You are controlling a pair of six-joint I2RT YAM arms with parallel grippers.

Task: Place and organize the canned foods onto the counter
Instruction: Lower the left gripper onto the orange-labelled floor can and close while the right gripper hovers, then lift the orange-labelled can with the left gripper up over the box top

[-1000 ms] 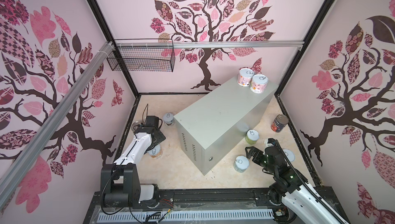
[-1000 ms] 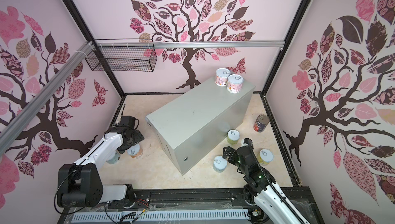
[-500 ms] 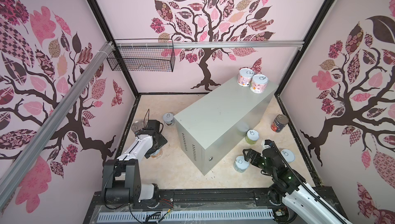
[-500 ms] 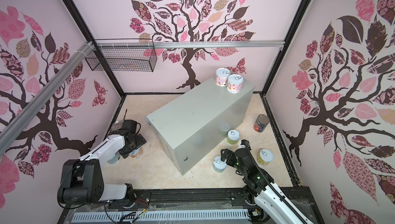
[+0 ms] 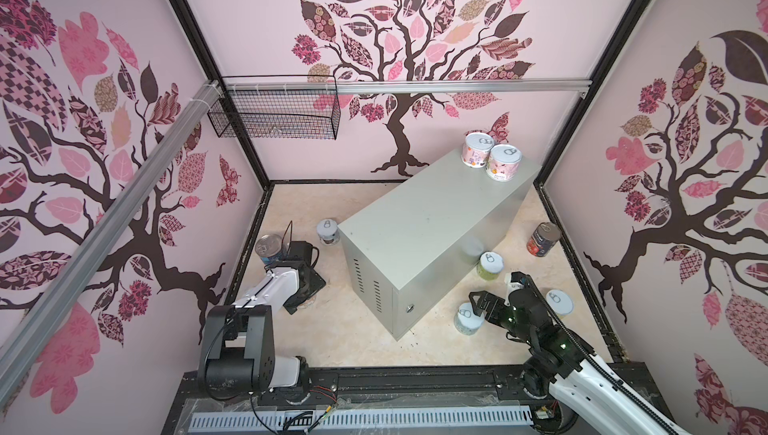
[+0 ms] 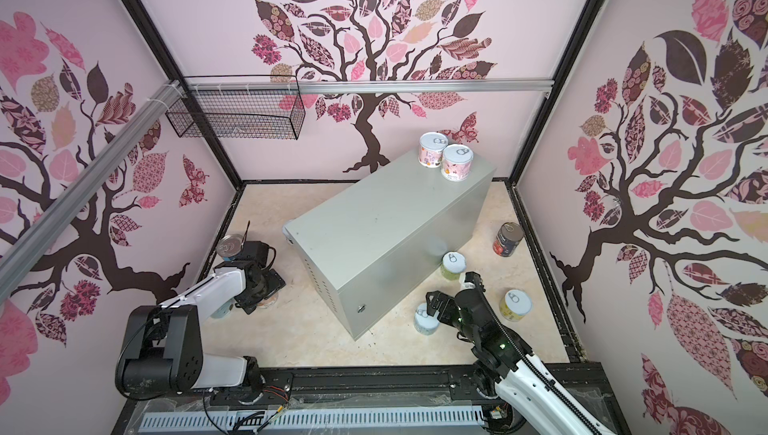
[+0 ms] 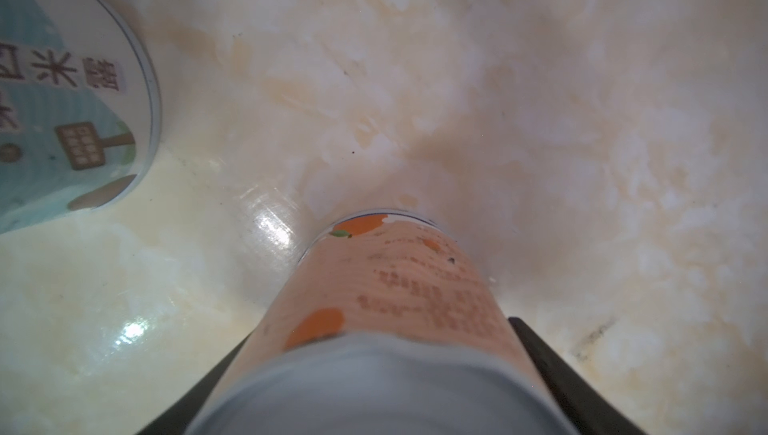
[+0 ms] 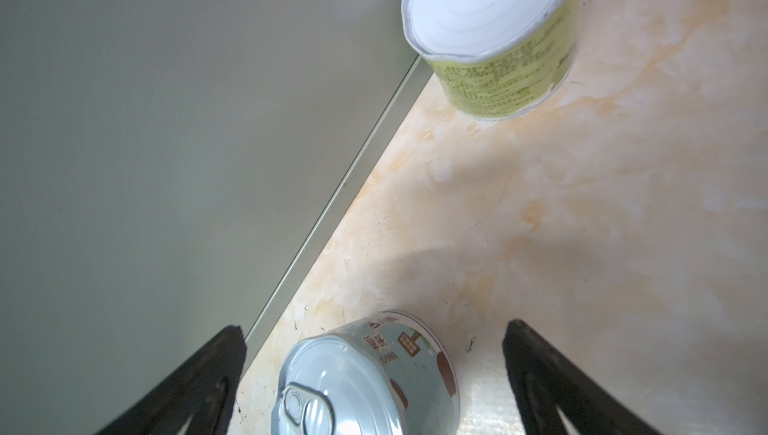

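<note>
At lower left in both top views, the left claw (image 7: 380,331) pinches an orange can (image 7: 395,279) that is upright on the floor (image 7: 540,121). At lower right, the right claw (image 8: 374,326) is spread around a pale-blue can (image 8: 365,379) without touching it. Farther, at upper right, two pink cans (image 5: 478,150) stand on the grey table (image 5: 424,225).

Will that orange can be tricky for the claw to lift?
Probably rigid: the orange can looks metal. Its smooth label might slip in the left claw. Upright on the floor it seems stable; tipped, it would likely roll.
</note>
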